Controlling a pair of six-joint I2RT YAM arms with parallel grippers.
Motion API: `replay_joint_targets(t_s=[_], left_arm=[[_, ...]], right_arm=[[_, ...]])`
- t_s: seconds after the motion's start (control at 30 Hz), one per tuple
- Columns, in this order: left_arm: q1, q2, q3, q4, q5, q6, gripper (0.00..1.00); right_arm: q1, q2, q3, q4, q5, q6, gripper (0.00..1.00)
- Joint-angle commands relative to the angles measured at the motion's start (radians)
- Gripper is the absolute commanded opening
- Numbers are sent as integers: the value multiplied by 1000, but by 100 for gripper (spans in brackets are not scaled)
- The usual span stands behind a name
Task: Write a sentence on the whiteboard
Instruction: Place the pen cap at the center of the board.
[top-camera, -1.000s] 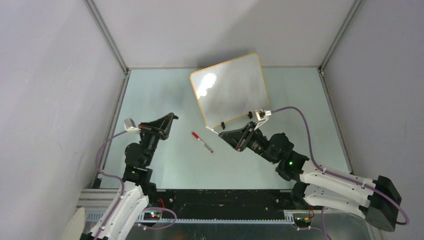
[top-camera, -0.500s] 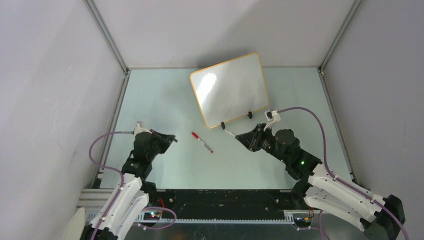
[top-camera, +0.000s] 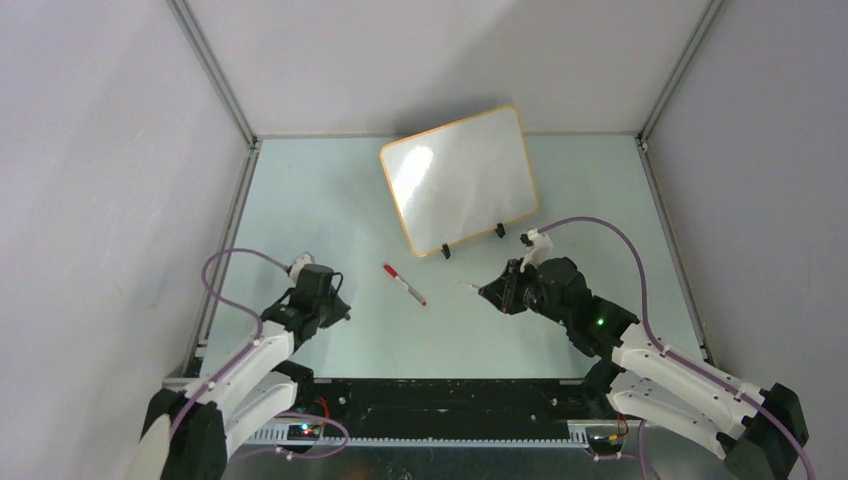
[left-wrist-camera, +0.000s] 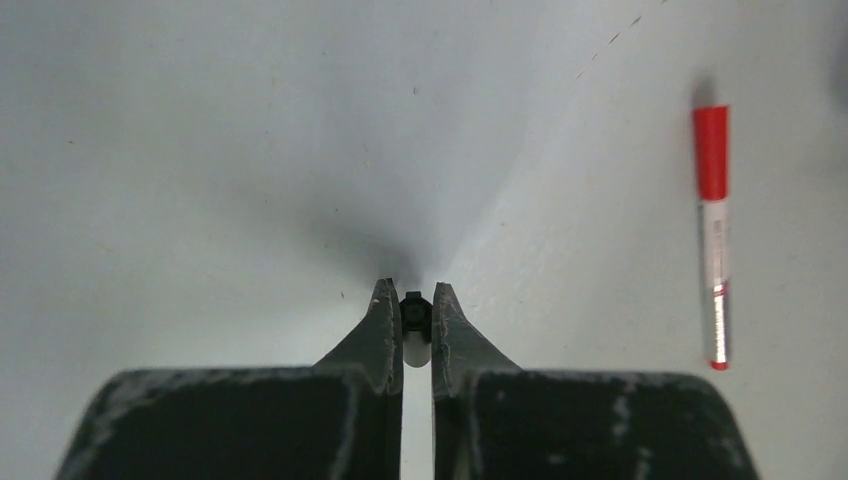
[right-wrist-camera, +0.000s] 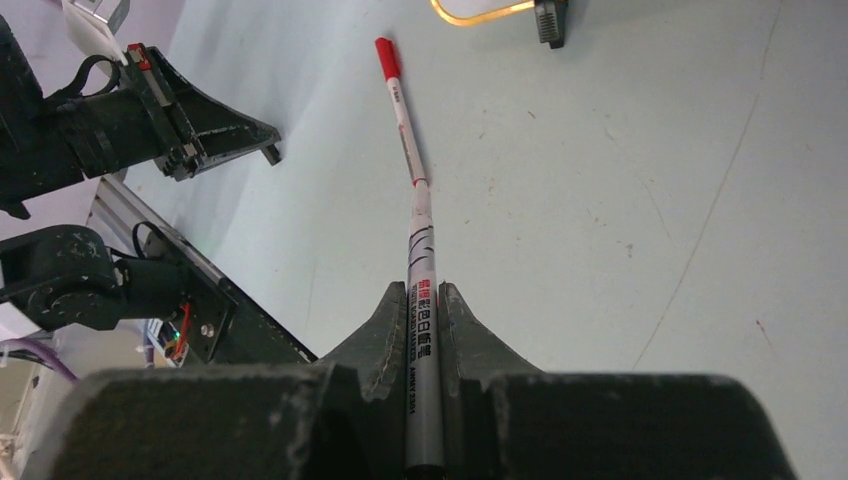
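Nearest, pinches a small black piece (left-wrist-camera: 414, 312) in the near-closed left gripper (left-wrist-camera: 408, 300) close over the table (top-camera: 330, 200), and clamps a white marker (right-wrist-camera: 421, 350) in the right gripper (right-wrist-camera: 422, 300). Farther out, shows a red-capped marker (top-camera: 404, 284) flat between both. Farthest, shows the whiteboard (top-camera: 460, 180) askew at the far middle, clip feet (top-camera: 445, 250) on its near edge.

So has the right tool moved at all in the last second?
Yes. The right tool, shut on a marker, has drawn back from the whiteboard toward the arm bases; the marker tip now sits clear of the clip foot.
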Motion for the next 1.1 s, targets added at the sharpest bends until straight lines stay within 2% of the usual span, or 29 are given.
replay_joint_targets(t_s=[0.0,0.17,0.4,0.6,0.73,0.87,1.0,1.07], left_arm=[[-52,115,70,-1,-76,58,0],[-71,245,128,-2,-48,94,0],[-108,318,168,-3,-25,104,13],[-113,270,189,-30,-22,111,27],[-113,216,192,-31,-15,106,31],[-113,185,203,-45,-23,104,38],[-113,121,202,-37,-17,114,42],[-113,87,196,-15,11,125,45]], right_arm=[[-5,-6,48,-30,66,-20,0],[-6,-5,55,-53,121,-5,0],[-9,21,86,-126,187,9,0],[-17,18,87,-161,222,52,0],[-22,52,105,-211,252,127,0],[-21,109,154,-327,308,284,0],[-26,124,169,-362,308,350,0],[-44,110,176,-366,286,331,0]])
